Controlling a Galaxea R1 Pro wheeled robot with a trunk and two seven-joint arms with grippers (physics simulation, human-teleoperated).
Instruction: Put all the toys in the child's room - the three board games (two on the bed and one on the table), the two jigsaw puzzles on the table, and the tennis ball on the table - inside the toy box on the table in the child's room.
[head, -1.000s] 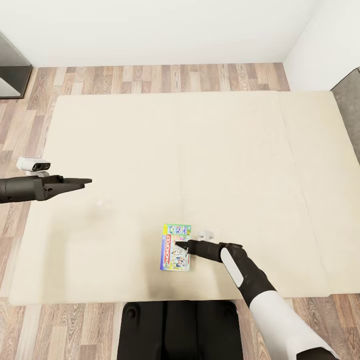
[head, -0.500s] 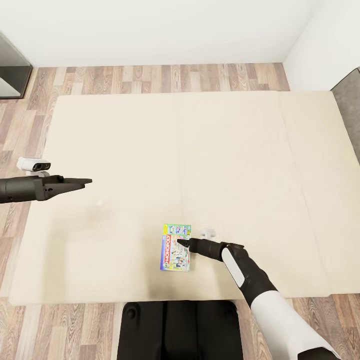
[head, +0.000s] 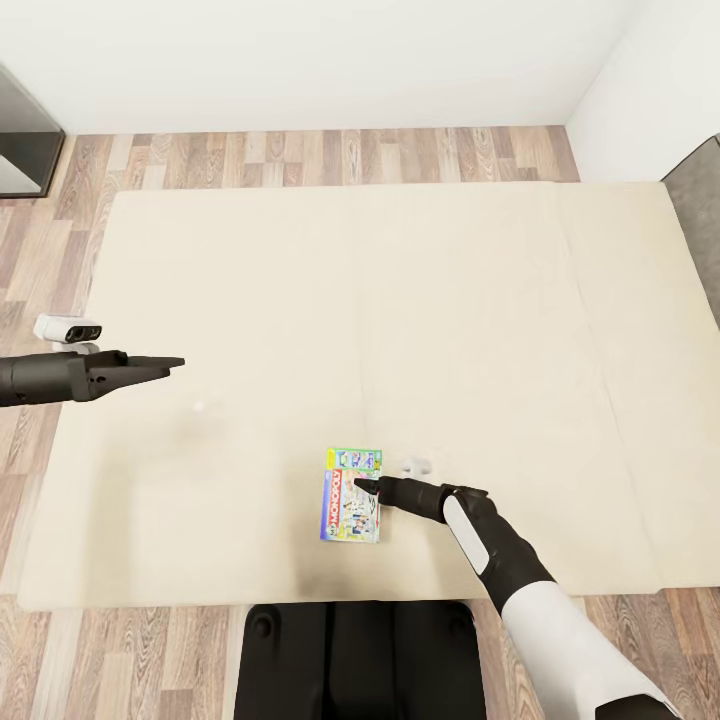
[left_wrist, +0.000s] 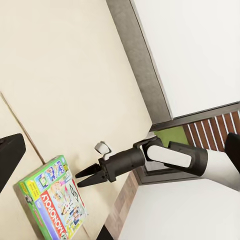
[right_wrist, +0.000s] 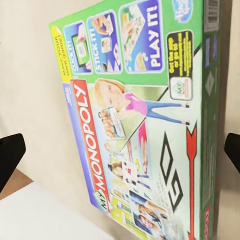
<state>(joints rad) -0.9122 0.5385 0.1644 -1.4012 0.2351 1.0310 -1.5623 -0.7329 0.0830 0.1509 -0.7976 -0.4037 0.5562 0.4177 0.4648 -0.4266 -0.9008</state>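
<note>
A Monopoly box (head: 351, 495) is seen lying flat on the beige mattress of the bed (head: 400, 300), near the edge closest to the robot and roughly midway along it. In the head view its green top strip points away from the robot and the red "Monopoly" band runs along its left side.

The right gripper (head: 366, 489) is reached out over the box, its dark tips lying over the right half of the cover. In the left wrist view the same gripper (left_wrist: 84, 178) is seen from the side, with its jaws slightly apart and poised just above the box (left_wrist: 54, 196); whether the tips touch the cover cannot be told. In the right wrist view the box (right_wrist: 140, 120) is seen close up, with the two dark fingertips (right_wrist: 10, 155) set wide at either edge, so the jaws are parted and nothing is clamped.

The left gripper (head: 170, 364) is held out over the left part of the mattress, well apart from the box, with its jaws wide open and nothing between them.

A wood-plank floor (head: 320, 155) and a white wall (head: 320, 60) are seen beyond the bed.
</note>
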